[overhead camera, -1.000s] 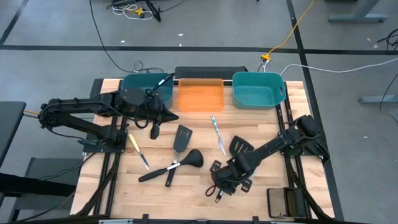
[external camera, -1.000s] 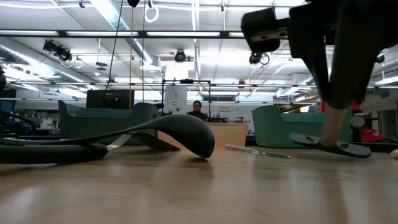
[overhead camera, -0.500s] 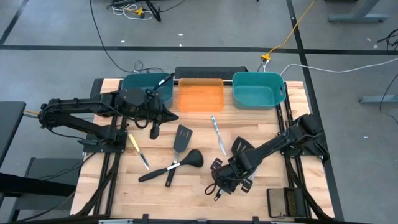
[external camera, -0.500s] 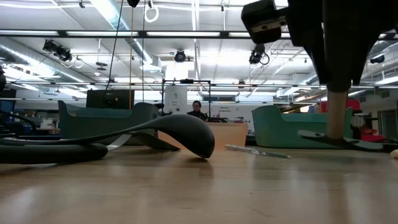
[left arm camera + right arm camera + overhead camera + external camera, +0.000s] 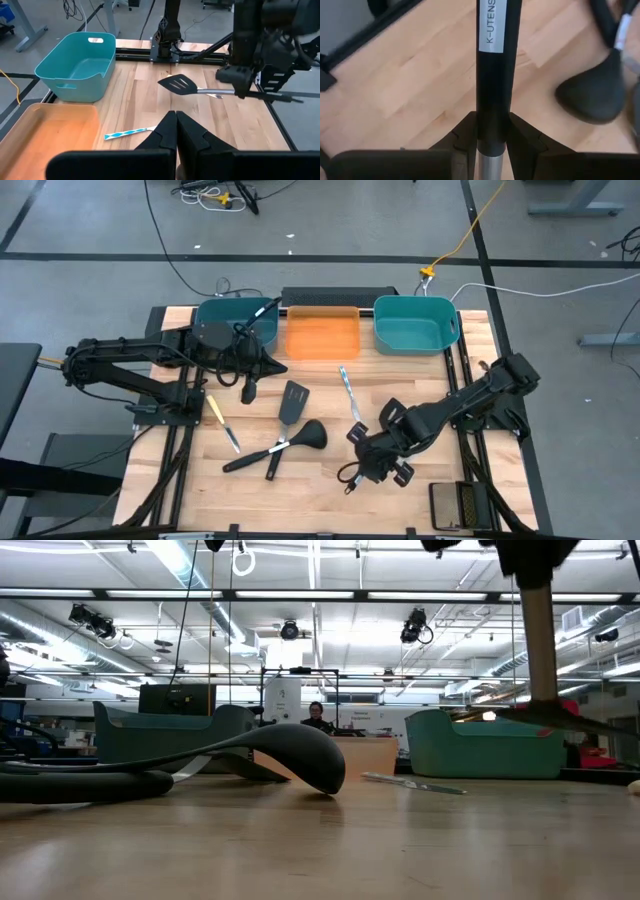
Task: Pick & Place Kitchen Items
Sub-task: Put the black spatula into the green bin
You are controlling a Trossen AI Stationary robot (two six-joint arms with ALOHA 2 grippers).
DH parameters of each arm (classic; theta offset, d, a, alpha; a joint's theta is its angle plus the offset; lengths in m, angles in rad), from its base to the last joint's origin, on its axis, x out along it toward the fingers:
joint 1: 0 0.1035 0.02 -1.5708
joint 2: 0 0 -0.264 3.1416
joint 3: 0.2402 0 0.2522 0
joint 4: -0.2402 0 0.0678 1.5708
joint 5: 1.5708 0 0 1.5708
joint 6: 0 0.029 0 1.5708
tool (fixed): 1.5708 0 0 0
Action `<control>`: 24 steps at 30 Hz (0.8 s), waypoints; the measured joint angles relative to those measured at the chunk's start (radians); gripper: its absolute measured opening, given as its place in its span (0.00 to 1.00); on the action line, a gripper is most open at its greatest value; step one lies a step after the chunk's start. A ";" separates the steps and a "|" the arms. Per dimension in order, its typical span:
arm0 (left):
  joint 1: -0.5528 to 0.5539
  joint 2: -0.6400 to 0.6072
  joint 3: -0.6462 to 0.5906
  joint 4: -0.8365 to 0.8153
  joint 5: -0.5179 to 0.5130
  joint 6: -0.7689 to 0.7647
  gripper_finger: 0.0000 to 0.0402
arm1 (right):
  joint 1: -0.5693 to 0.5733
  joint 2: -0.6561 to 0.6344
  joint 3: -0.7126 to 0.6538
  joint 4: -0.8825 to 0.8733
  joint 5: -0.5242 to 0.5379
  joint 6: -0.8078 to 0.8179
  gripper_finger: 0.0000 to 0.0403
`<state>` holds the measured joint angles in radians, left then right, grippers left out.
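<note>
The right gripper (image 5: pixel 492 131) is clenched on the black handle of a slotted spatula (image 5: pixel 180 84), its two fingers (image 5: pixel 465 135) pressing the shaft from either side with only the handle's width between them. The spatula hangs off the table (image 5: pixel 300 480), its slotted head sticking out ahead of the claw toward the far teal bin (image 5: pixel 415 323). A black ladle (image 5: pixel 592 97) lies on the wood just beside the claw, and a blue-patterned knife (image 5: pixel 350 397) rests near the spatula's head. The left gripper (image 5: pixel 175 131) hovers well apart, fingers pressed together, holding nothing.
</note>
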<state>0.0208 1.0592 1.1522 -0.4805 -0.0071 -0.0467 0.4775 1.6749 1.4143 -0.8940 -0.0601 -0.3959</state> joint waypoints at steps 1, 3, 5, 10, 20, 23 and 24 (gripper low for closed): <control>0.000 0.000 0.000 0.000 0.000 0.000 0.01 | -0.001 -0.011 0.000 0.000 0.002 0.006 0.21; 0.000 0.000 0.000 0.001 -0.001 -0.001 0.01 | -0.001 -0.031 0.000 0.000 0.020 0.026 0.21; 0.000 0.000 0.000 0.003 -0.002 -0.003 0.01 | -0.001 -0.052 0.000 0.000 0.039 0.038 0.21; 0.000 0.000 0.000 0.016 -0.009 -0.022 0.01 | -0.011 -0.089 0.000 0.000 0.078 0.084 0.21; -0.013 -0.057 0.002 0.035 -0.090 -0.001 0.01 | -0.074 -0.144 0.000 0.016 0.133 0.155 0.21; -0.013 -0.093 0.001 0.032 -0.097 -0.001 0.00 | -0.105 -0.171 0.000 0.039 0.137 0.156 0.21; -0.012 -0.104 0.002 0.031 -0.100 -0.002 0.00 | -0.116 -0.181 0.000 0.043 0.146 0.158 0.21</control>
<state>0.0089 0.9548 1.1538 -0.4490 -0.1075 -0.0485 0.3619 1.4942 1.4139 -0.8512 0.0855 -0.2377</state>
